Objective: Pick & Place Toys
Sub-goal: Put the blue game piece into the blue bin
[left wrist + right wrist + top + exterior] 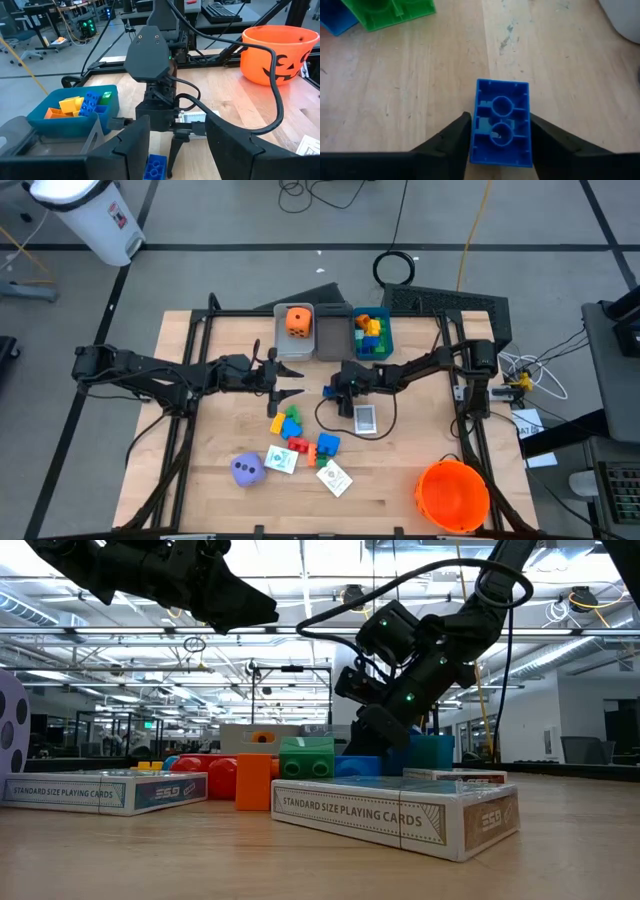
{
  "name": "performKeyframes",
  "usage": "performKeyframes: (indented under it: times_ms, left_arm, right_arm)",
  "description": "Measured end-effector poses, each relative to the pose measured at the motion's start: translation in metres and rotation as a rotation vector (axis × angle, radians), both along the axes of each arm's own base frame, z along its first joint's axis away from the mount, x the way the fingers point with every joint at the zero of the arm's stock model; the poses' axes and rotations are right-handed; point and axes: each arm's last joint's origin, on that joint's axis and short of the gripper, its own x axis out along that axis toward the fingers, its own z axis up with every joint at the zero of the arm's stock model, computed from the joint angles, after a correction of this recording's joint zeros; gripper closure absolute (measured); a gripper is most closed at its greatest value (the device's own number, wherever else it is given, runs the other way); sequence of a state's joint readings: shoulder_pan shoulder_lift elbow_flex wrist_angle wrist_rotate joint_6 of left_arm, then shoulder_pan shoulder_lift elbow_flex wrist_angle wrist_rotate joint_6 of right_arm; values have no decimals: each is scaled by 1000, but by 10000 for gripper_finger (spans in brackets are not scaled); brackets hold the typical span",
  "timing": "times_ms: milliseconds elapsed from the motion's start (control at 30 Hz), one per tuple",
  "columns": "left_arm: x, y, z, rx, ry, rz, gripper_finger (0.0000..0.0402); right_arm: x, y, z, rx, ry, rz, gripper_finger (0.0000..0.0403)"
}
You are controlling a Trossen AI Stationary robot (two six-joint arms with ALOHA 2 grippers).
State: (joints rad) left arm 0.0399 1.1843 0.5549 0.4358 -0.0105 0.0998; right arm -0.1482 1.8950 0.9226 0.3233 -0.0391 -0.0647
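Blue is the colour in play: your right tool (496, 131) has a blue block (501, 122) lying hollow side up on the table (430, 430), a finger close at each long side, though you can't tell from these views that they're pressing it yet. Your left tool (283, 381) hangs half open over the table's middle, holding nothing. I'd judge the job partly done. One orange die (297, 321) sits in the left grey bin (282, 345), and a handful of blocks fill the blue bin (386, 338) on the right; the middle bin looks empty. Left on the table: one purple die (247, 469), a cluster of seven blocks (292, 427), and three card packs (334, 478). One orange bucket (453, 496) stands near right.
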Motion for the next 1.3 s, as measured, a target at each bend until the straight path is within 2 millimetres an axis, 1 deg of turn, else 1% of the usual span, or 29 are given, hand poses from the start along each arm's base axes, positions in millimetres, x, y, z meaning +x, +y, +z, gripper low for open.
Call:
performKeyframes:
  times_ms: [133, 200, 300, 367, 467, 567, 667, 800, 933, 1033, 1133, 1233, 1300]
  left_arm:
    - [0, 0, 0, 0, 0, 0, 204]
    - [0, 0, 0, 0, 0, 0, 204]
    - [0, 0, 0, 0, 1, 0, 204]
    - [0, 0, 0, 0, 3, 0, 204]
    - [0, 0, -1, 0, 9, 0, 204]
    - [0, 0, -1, -1, 13, 0, 204]
    - [0, 0, -2, -1, 16, 0, 204]
    - [0, 0, -2, -1, 16, 0, 204]
    - [0, 0, -2, -1, 16, 0, 204]
    - [0, 0, -1, -1, 16, 0, 204]
    - [0, 0, -2, 0, 16, 2, 204]
    - [0, 0, -1, 1, 15, 8, 204]
    - [0, 1, -1, 3, 15, 18, 204]
  right_arm:
    - [-2, 0, 7, -6, -2, -6, 263]
    - [-3, 0, 13, -8, -14, -7, 264]
    - [-8, 1, 29, -9, -24, -6, 263]
    - [-12, 2, 40, -8, -24, -7, 251]
    - [-22, 3, 59, 52, -23, -61, 237]
    - [-33, 3, 77, 85, -30, -99, 243]
    - [-46, 3, 89, 58, -42, -130, 264]
    - [-66, 2, 99, -36, -79, -244, 265]
    - [-86, -3, 102, -129, -97, -393, 259]
    - [-100, -13, 101, -149, -134, -530, 248]
    - [-112, -27, 94, -137, -143, -655, 253]
    - [-123, -41, 82, -89, -134, -764, 264]
    - [-129, -51, 74, -68, -135, -831, 264]
